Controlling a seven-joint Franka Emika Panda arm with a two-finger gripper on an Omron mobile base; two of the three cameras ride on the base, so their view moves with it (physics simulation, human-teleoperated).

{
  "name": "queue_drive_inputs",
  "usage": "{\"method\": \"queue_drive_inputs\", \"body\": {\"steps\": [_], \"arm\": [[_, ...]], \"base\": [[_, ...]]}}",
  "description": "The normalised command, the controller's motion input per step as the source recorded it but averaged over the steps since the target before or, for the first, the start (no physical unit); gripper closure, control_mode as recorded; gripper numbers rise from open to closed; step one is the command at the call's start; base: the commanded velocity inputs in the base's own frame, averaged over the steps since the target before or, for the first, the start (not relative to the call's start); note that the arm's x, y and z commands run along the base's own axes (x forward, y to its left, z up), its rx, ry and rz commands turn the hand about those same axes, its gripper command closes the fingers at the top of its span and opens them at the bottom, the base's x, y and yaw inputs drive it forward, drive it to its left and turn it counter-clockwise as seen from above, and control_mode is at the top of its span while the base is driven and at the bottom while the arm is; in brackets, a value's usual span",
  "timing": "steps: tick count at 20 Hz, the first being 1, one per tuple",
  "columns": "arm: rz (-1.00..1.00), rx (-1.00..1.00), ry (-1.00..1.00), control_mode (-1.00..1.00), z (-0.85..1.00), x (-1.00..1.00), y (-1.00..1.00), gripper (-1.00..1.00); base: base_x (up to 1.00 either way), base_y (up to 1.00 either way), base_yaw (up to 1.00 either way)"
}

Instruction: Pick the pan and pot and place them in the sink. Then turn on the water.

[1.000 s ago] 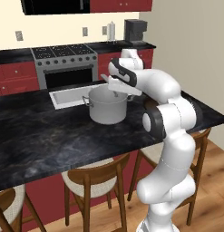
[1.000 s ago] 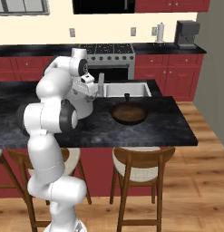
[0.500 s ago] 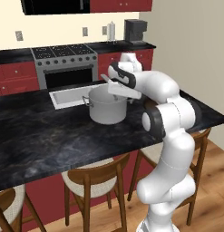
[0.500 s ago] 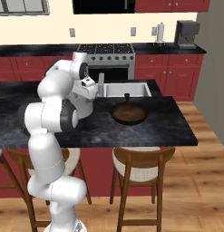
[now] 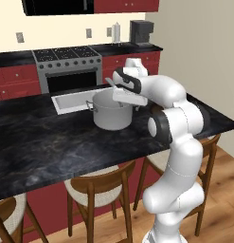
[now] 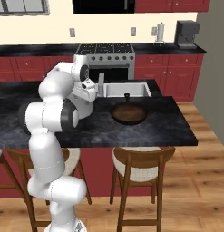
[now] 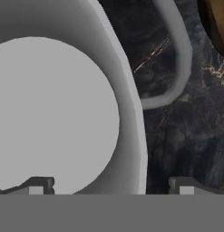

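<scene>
The grey pot (image 5: 111, 111) stands upright on the dark counter, just in front of the white sink (image 5: 71, 100). My gripper (image 5: 127, 98) hangs open over the pot's right rim. In the hand view the gripper (image 7: 111, 186) straddles the pot's wall (image 7: 131, 118), with one fingertip (image 7: 38, 186) over the inside and the other outside. A loop handle (image 7: 179, 59) sticks out beside it. The brown pan (image 6: 128, 113) lies on the counter to the right of the pot, its handle pointing toward the sink (image 6: 127, 89). An edge of the pan (image 7: 217, 22) shows in the hand view.
A grey faucet post (image 6: 100, 84) rises near the middle of the sink's length. A stove (image 5: 68, 66) and a coffee machine (image 5: 141, 32) stand against the back wall. Wooden stools (image 6: 140, 167) sit under the counter's near edge.
The hand has come down a little onto the pot's right rim. The jaws stayed wide and the pot and pan have not moved.
</scene>
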Motion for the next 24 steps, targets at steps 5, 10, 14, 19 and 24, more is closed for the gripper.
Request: {"method": "queue_drive_inputs", "body": {"steps": [5,10,14,19,24], "arm": [[0.0,0.0,0.0,-1.0,0.0,0.0,0.0,1.0],[0.0,0.0,0.0,-1.0,0.0,0.0,0.0,1.0],[0.0,0.0,0.0,-1.0,0.0,0.0,0.0,1.0],[0.0,0.0,0.0,-1.0,-0.03,0.0,0.0,1.0],[0.03,0.0,0.0,-1.0,0.19,-0.14,0.0,1.0]], "base": [[0.0,0.0,0.0],[0.0,0.0,0.0],[0.0,0.0,0.0],[0.0,0.0,0.0],[0.0,0.0,0.0]]}}
